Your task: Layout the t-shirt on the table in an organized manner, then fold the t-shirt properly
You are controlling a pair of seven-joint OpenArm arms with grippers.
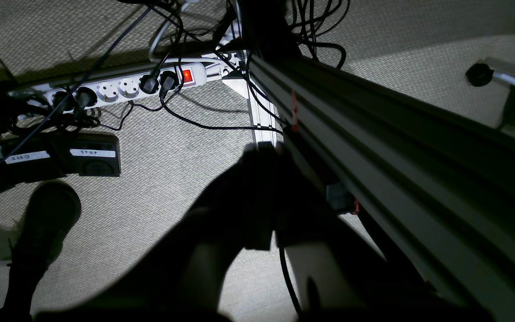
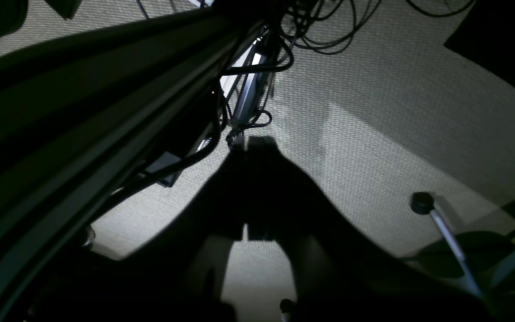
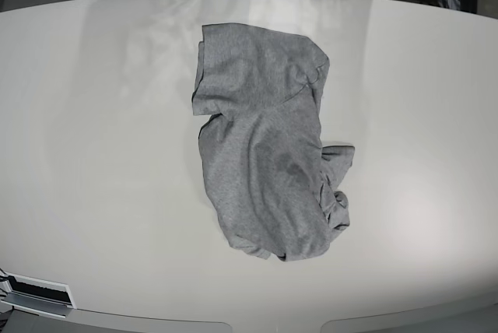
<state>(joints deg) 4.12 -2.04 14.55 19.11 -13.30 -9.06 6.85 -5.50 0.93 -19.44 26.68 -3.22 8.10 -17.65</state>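
The heather-grey t-shirt [image 3: 264, 154] lies crumpled near the middle of the off-white table [image 3: 93, 154], with one end folded over and a bunched sleeve at its lower right. No lettering shows. Both arms appear at the top edge of the base view. Both wrist views look down at the carpeted floor below the table's level. My left gripper [image 1: 262, 150] is a dark silhouette with its fingers pressed together and nothing between them. My right gripper [image 2: 259, 143] looks the same, shut and holding nothing. The shirt is out of sight in both wrist views.
A white power strip [image 1: 119, 87] with tangled cables lies on the carpet, next to black pedals, one labelled STOP [image 1: 92, 156], and a dark shoe [image 1: 47, 219]. An aluminium frame rail [image 1: 373, 134] runs beside the left gripper. A chair caster [image 2: 422, 202] stands to the right gripper's right.
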